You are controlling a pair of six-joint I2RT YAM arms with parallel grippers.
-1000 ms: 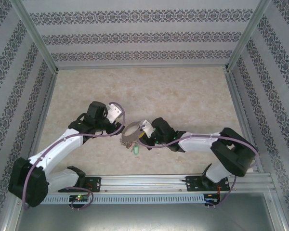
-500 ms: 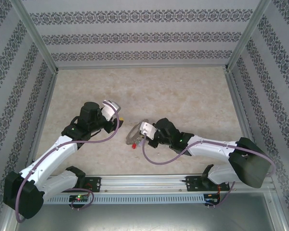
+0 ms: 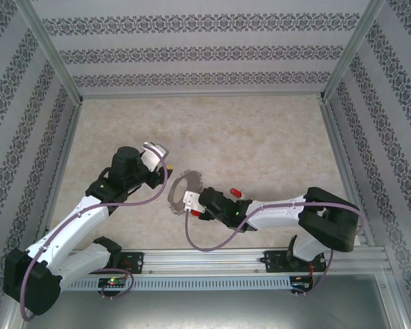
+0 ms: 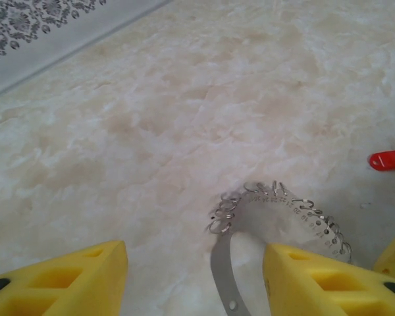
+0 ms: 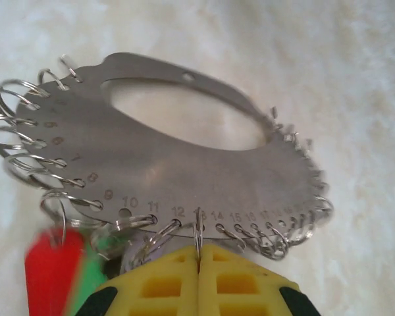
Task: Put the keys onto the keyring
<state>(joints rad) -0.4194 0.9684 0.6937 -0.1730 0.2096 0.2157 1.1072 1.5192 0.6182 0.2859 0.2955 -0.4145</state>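
yellow fingers (image 5: 158,286) of the right gripper (image 5: 199,258) were pressed flat together on the near rim of the keyring (image 5: 184,164), pinching one of the small split rings (image 5: 197,230) threaded through its numbered holes, as seen from the right wrist. the keyring, a thin silvery crescent plate edged with such rings, lay near the middle of the pale marbled table (image 3: 260,130), between the two grippers in the overhead view. just left of the closed fingers, a blurred red piece (image 5: 49,270) and a green piece (image 5: 85,280) sat at the plate's edge; whether either hung from a ring could not be told. the left gripper (image 4: 194,260) stood a little over half open and empty, its two yellow pads apart at the near edge of the left wrist view, with the plate's narrow strap end showing between them and touching neither. from overhead, that gripper was just left of the keyring, pointing toward it. the red-headed key (image 3: 235,194) lay loose on the table to the right of the keyring, apart from it and just on the far side of the right arm (image 3: 281,205); from the left wrist it showed as a small red sliver at the right edge, beyond the ring-studded curve of the plate.
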